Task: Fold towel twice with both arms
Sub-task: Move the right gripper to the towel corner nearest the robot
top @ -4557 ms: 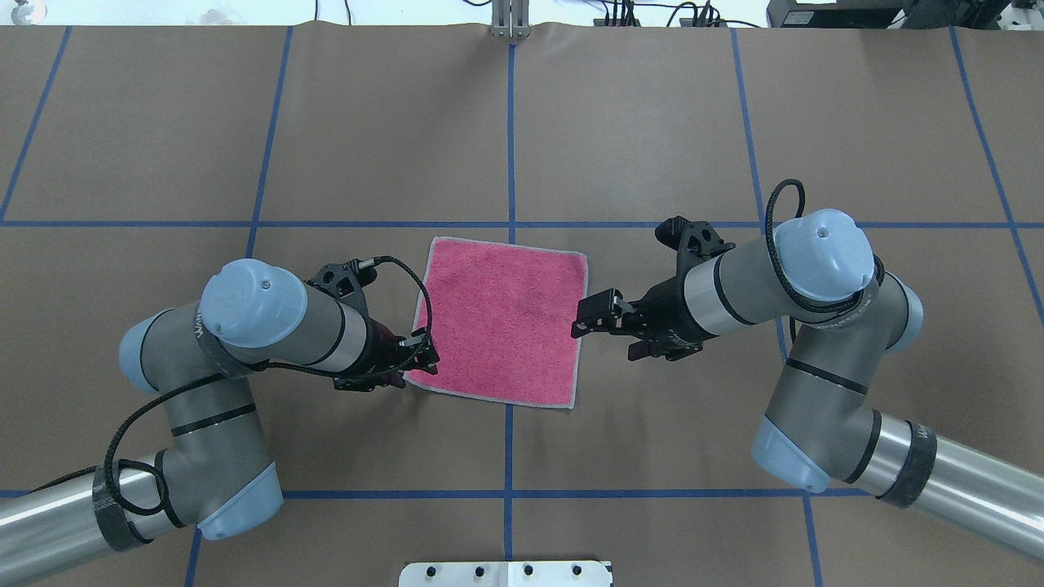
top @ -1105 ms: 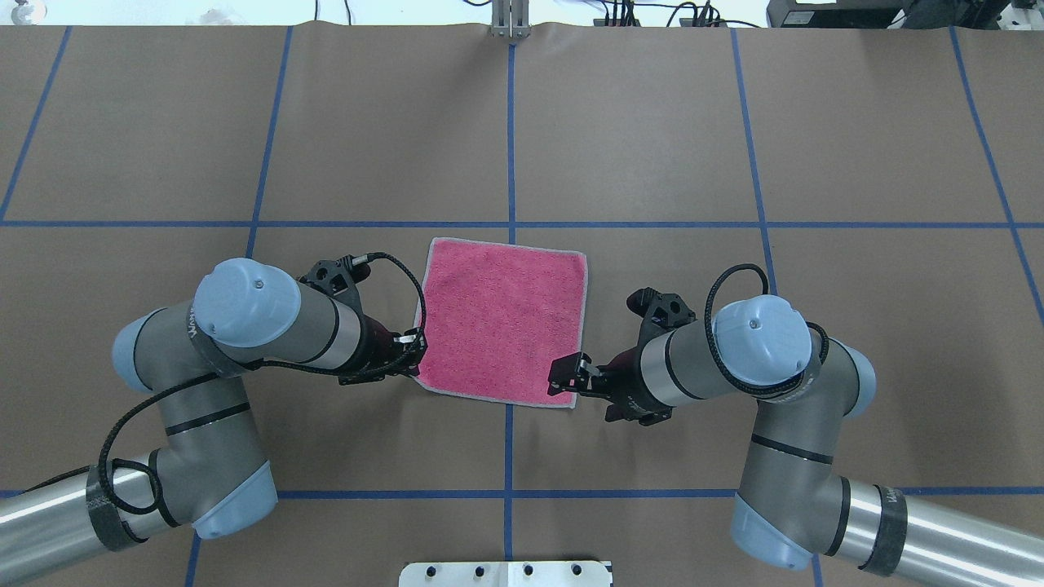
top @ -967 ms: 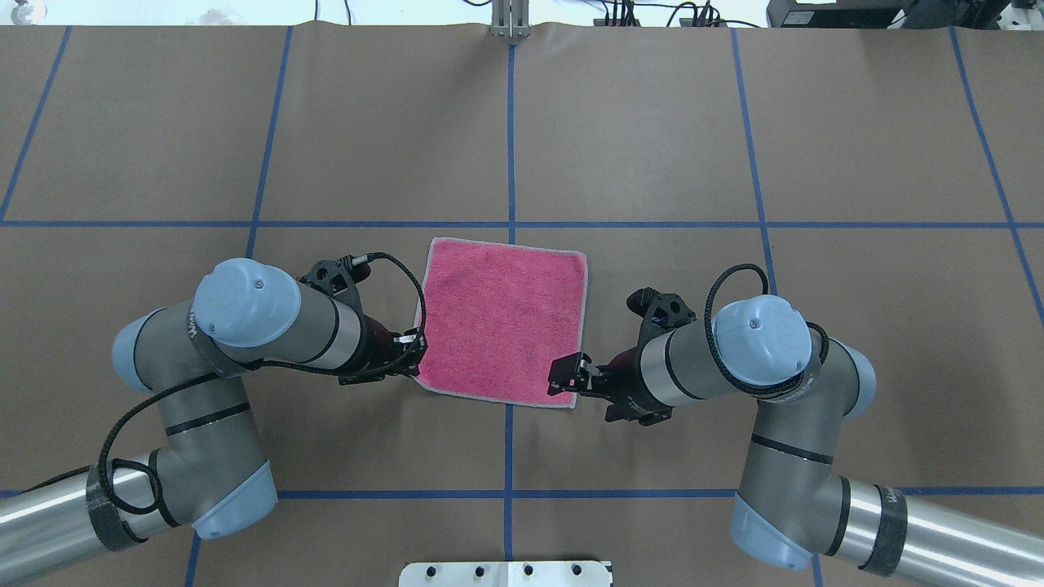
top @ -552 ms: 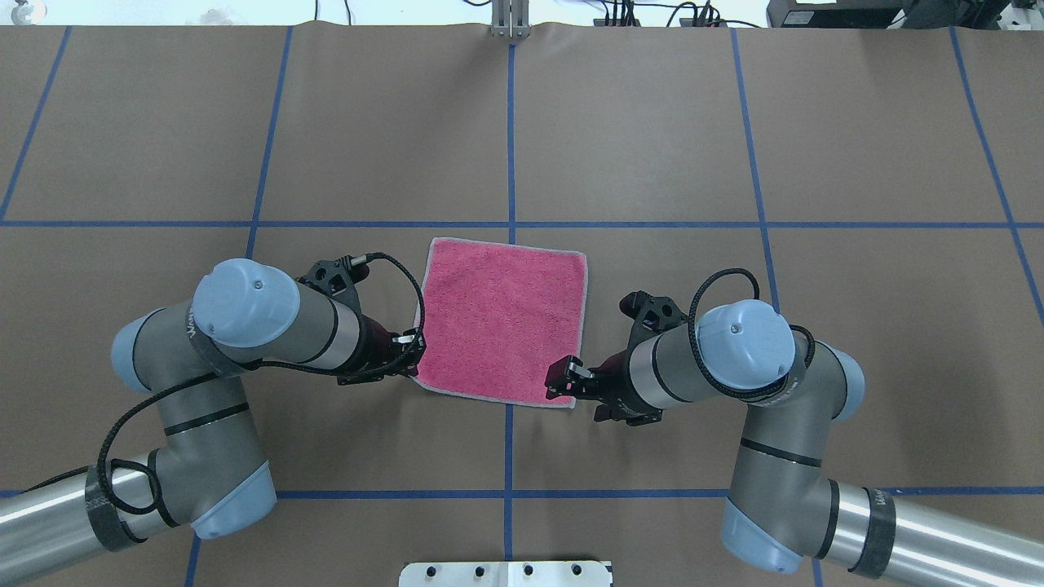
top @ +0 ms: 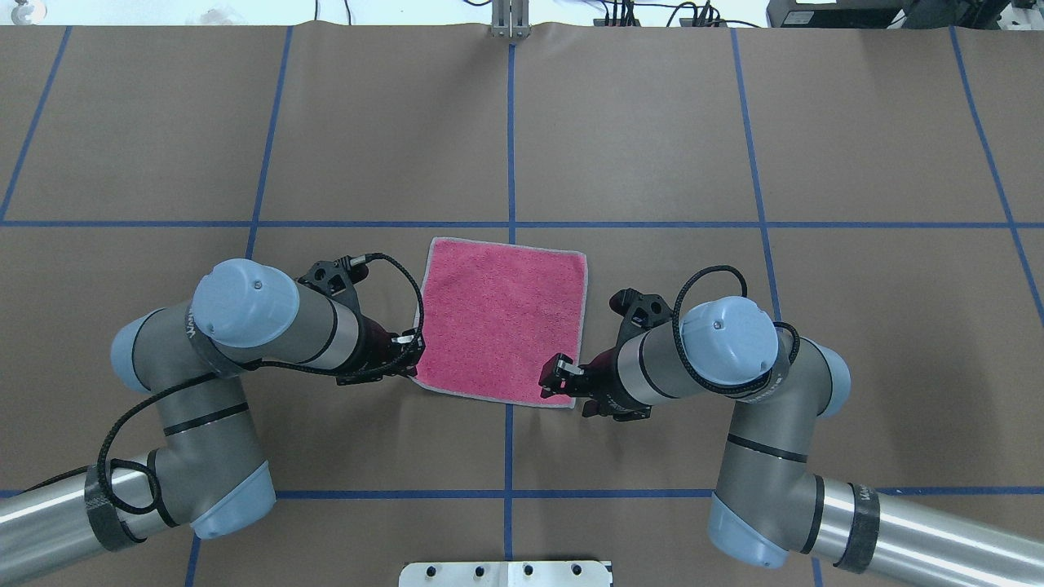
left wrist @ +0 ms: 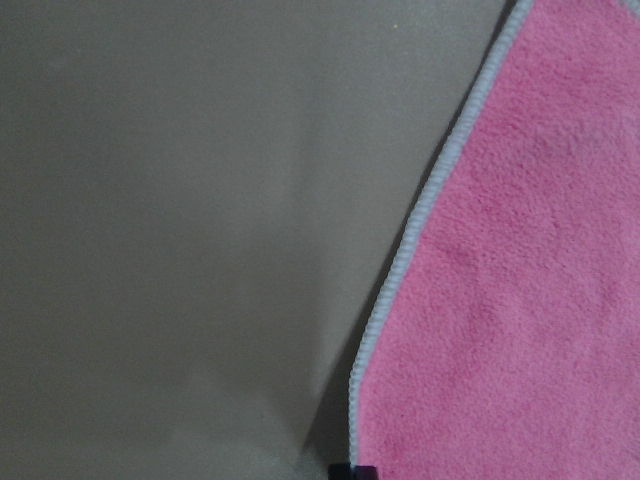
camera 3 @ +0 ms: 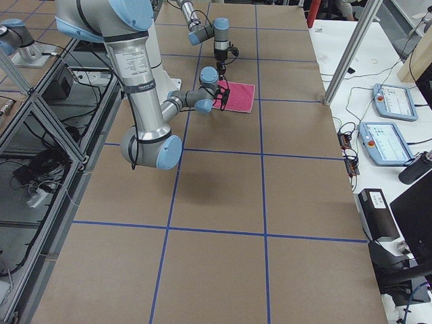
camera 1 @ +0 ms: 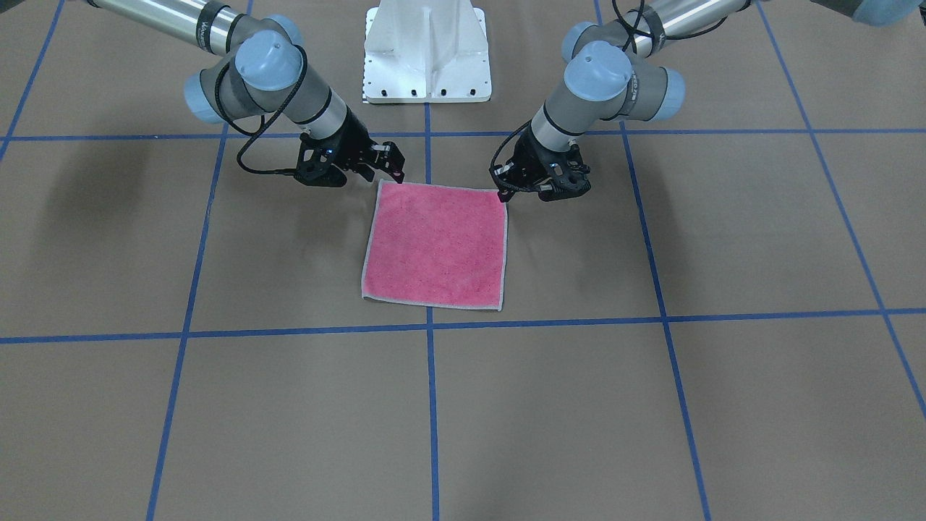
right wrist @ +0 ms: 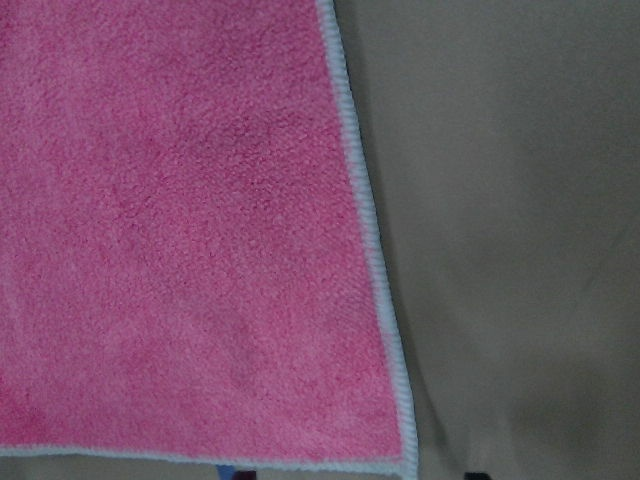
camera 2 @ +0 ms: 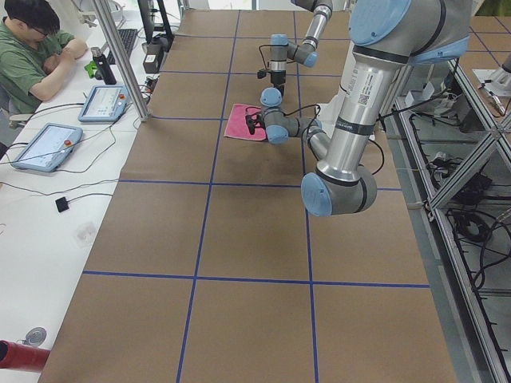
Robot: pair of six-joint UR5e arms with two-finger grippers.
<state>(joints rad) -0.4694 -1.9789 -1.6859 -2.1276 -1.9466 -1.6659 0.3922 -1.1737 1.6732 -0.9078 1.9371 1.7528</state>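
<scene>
The only writing sits nearest the robot: pale letters on a black band (top: 863, 526) around the right arm (top: 754, 456) and on a like band of the left arm (top: 192, 391). They are too small to read.

The left claw (top: 412, 364) is clenched on the near left corner of the towel (top: 502, 322). In its wrist view a single dark fingertip meets the stitched edge, which rides a little off the table with a shadow under it. The right claw (top: 553, 380) is released. Its two fingertips stand apart, one over the near edge and one just outside the near right corner.

The towel stretches away from both claws and between them. It is a small square, unfolded, pink face up, with fuzzy pile and a light grey stitched border. It lies on the brown table (top: 652, 122), across a blue tape line (top: 510, 130).

Behind the claws is the white bolted base (top: 506, 573). Beyond the towel, at the far edge, stand a metal post (top: 509, 20) and some cables (top: 652, 15). Further still, at a side bench, a person (camera 2: 28, 48) sits by two tablets (camera 2: 48, 145).
</scene>
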